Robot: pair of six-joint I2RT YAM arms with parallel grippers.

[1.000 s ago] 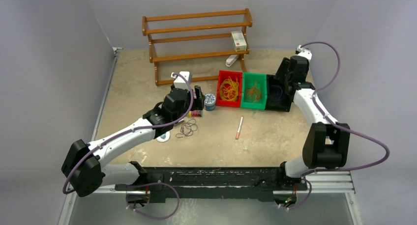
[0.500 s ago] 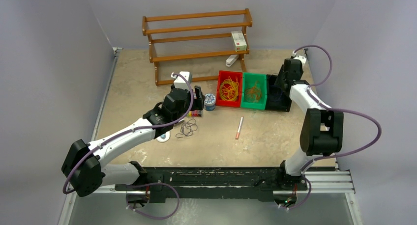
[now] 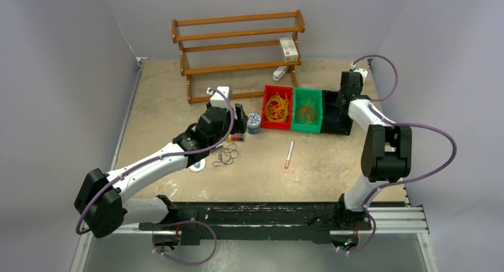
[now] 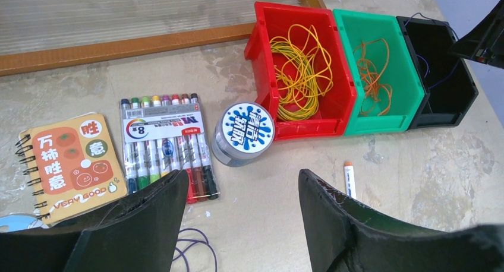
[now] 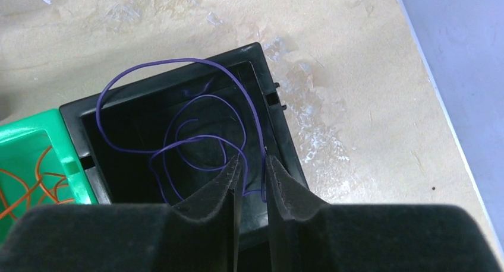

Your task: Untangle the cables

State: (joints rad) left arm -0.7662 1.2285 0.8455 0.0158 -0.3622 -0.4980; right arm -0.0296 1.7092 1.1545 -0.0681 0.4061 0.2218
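Left pincer (image 4: 242, 174) hangs wide open over the marker pack beside the round tin, while the far-off right pincer (image 5: 254, 159), nearly closed, grip unclear, hovers over a purple loop (image 5: 178, 59) in the black bin (image 5: 238, 57).

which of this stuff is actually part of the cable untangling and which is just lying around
Job: yellow cables in red bin; orange cables in green bin; purple cables in black bin; dark loops loose on the table.
Lying about: marker pack, notebook, round tin, pen, wooden rack, small box on it.
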